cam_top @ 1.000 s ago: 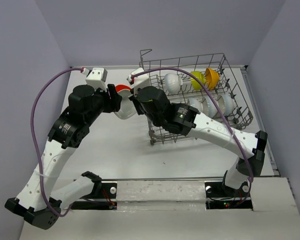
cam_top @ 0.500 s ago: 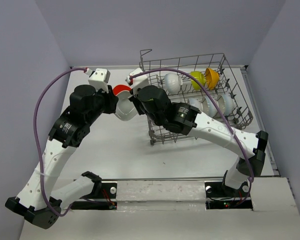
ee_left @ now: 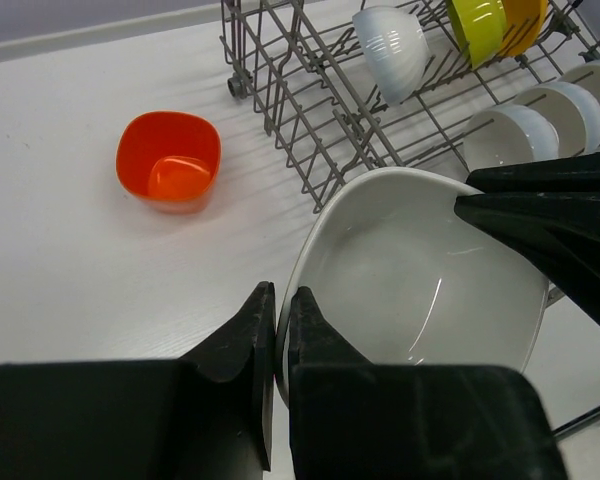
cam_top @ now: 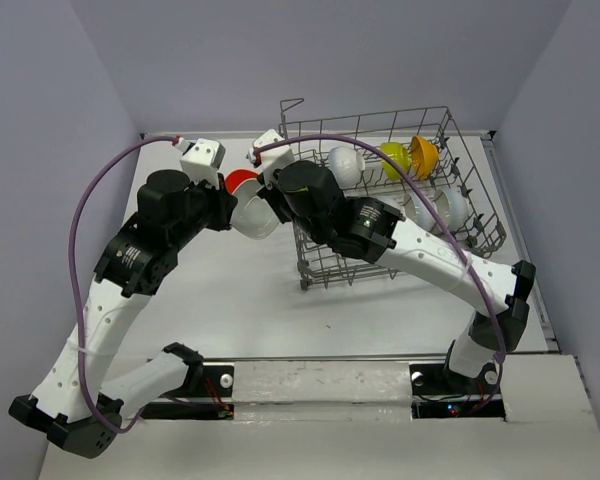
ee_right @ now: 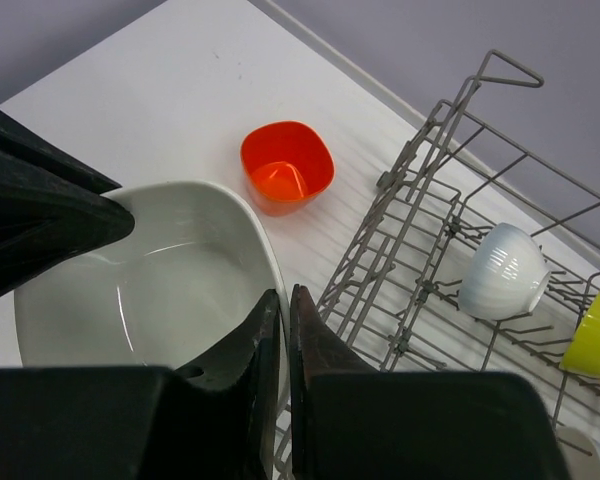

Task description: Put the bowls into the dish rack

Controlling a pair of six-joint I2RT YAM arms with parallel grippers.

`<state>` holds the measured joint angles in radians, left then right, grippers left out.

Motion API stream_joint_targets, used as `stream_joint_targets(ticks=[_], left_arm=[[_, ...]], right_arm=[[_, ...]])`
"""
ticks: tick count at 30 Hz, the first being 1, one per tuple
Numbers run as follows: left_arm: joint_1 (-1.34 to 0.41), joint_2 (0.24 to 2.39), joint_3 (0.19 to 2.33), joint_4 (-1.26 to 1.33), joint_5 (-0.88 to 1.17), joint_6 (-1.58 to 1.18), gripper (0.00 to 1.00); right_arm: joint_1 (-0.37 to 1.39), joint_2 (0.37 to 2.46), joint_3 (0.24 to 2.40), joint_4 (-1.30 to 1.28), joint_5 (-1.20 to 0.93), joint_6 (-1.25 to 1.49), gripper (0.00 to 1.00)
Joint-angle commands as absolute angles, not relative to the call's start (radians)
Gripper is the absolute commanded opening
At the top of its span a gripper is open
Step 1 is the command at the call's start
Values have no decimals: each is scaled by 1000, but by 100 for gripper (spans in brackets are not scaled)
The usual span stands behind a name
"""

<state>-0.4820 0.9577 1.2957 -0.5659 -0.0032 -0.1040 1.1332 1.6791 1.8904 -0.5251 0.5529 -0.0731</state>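
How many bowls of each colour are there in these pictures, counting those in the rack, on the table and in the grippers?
White bowls: 5
Lime green bowl: 1
Orange-yellow bowl: 1
Red-orange bowl: 1
Total: 8

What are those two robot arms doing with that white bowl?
They are loading bowls into the dish rack. Right now the left jaws and the right jaws each pinch the rim of one white bowl from opposite sides, holding it beside the rack. A red-orange bowl sits on the table, not yet loaded. White bowls, a lime green bowl and an orange bowl already stand in the rack.
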Motion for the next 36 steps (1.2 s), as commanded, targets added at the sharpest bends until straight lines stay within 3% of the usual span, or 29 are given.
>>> stream_joint_targets(ticks=[1,9,12,17,22,25,31,36], left_arm=[[-477,953,1347,-549,-18,-149,0],[-477,956,1374,-580,-37,-170,0],[-476,953,1377,-581,-38,-173,0],[-477,965,1384,-592,-41,-172,0],[-477,971,1388,-600,-51,-170,0],[-477,974,1390,-603,-54,-170,0],[-477,992,1394,-601,-52,-175,0],[-477,1020,1408,-592,-46,-178,0]], right_arm=[[1141,1683,1944,-417,545,-61,10],[1132,1651,1898,-397,543,-78,29],[1132,1640,1891,-391,564,-92,44],[1132,1611,1872,-361,589,-115,61],[1132,1537,1841,-347,511,-152,59],[1132,1511,1821,-363,416,-160,47],[1132,1493,1792,-463,275,-152,39],[1132,1485,1721,-479,175,-152,39]])
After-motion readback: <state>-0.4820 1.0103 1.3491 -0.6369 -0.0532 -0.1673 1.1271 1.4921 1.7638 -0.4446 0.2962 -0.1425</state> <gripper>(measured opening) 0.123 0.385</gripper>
